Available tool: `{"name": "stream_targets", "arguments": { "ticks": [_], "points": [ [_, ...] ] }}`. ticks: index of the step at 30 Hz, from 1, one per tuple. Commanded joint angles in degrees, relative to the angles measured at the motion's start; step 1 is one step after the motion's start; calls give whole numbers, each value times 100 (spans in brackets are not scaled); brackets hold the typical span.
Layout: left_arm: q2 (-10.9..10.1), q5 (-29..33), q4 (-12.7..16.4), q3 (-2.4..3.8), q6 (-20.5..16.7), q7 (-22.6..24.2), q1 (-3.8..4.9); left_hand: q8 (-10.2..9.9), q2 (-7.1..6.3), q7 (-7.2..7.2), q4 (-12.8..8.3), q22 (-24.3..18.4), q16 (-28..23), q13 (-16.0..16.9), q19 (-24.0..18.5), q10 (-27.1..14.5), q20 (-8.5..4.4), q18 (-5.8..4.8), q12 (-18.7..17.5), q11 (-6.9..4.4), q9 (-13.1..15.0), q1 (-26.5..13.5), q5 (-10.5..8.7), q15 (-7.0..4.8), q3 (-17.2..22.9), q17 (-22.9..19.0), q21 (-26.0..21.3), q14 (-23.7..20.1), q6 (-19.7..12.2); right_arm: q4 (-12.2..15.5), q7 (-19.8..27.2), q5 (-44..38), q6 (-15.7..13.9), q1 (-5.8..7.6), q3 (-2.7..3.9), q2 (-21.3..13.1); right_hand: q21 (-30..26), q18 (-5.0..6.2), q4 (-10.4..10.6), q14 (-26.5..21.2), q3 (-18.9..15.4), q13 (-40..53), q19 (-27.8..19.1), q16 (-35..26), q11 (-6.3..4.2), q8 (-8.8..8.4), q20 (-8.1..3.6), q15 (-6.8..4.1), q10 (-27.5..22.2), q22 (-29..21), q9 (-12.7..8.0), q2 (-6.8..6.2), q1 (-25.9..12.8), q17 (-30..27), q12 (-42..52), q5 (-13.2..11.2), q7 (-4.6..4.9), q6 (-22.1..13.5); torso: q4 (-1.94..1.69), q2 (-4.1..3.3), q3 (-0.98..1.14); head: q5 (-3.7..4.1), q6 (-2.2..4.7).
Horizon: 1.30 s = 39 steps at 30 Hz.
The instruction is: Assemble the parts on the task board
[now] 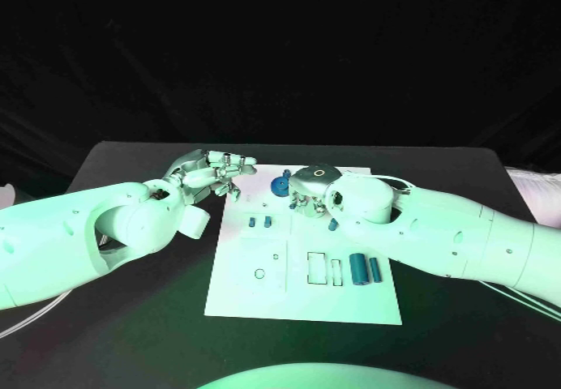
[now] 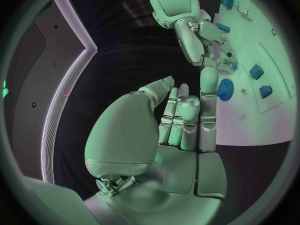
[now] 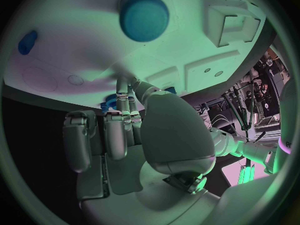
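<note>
From my head cam I had the white task board [image 1: 306,275] sitting mid-table on the black table [image 1: 129,162], with both arms reaching in over its far end. My left hand [image 1: 214,172] hovered just off the board's far left corner, fingers straight and close together, nothing in it as far as the left wrist cam showed. The right hand [image 1: 314,193] was over the far middle of the board, fingers pointed down at the surface, right beside the blue gear [image 1: 280,185], which stood at the far edge. I honestly couldn't tell whether the fingertips were pinching anything; the right wrist cam just showed fingers [image 3: 125,105] reaching the board next to a bit of blue, the contact itself was hidden.

Other parts: two small blue blocks [image 1: 259,220] sat side by side on the board's left half, between the hands and the near end. Two blue cylinders [image 1: 365,268] lay next to each other on the right half, just beside the rectangular slots [image 1: 319,268]. A small round hole [image 1: 259,274] showed on the left, near the front.
</note>
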<state>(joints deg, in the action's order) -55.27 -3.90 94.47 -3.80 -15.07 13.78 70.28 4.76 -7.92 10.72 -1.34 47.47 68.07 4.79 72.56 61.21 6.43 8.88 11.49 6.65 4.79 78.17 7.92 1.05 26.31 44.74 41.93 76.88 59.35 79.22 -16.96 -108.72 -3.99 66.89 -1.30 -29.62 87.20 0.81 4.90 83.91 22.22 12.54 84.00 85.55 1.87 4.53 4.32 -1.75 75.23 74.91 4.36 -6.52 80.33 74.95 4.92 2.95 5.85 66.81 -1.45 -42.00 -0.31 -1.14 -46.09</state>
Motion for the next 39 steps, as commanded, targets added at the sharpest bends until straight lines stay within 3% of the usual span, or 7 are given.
{"name": "stream_targets", "arguments": {
  "ticks": [1, 24, 39],
  "points": [
    [7, -17, 14, 3, 15, 10, 3, 19, 40, 6, -34, -9, 16, -10, -10, -28, 35, 101, 13, -7, -5, 37, 11, 20, 12, -6, -34, -38, -43, -60, -131, -40, 479, -54, -47, -26, -18, 22, 15, 480, -58, -11, 379, 12, 36, -36, -39, -29, -37, 1160, -15, -69, -65, 922, -49, -20, 33, -28, -1, 0, 1, 7, -7],
    [16, -17, 11, 3, -19, -1, 3, 19, 45, 15, -36, -17, 13, -14, -12, -49, 36, 102, 24, 0, -11, 41, 10, 24, 14, -21, -44, -43, -57, -150, -169, -47, 718, -48, -64, 36, -20, 22, 5, 484, -42, -14, 377, 28, 38, -61, -28, -18, -23, 1160, -26, -5, -32, 945, -62, -19, 33, -32, -2, 0, -2, 34, -15],
    [10, -17, 17, 3, -39, -18, 4, 13, 43, 30, -39, -25, 15, -20, -15, -81, 40, 102, 33, 12, -20, 41, 9, 31, 12, -27, -53, -46, -84, -210, -204, -119, 708, -47, -86, 59, -22, 24, -58, 493, -116, 204, 377, 59, -52, -72, -76, -85, 160, 1160, -36, 30, 6, 988, 165, -16, -36, -24, -3, 0, 0, 36, -23]
  ]
}}
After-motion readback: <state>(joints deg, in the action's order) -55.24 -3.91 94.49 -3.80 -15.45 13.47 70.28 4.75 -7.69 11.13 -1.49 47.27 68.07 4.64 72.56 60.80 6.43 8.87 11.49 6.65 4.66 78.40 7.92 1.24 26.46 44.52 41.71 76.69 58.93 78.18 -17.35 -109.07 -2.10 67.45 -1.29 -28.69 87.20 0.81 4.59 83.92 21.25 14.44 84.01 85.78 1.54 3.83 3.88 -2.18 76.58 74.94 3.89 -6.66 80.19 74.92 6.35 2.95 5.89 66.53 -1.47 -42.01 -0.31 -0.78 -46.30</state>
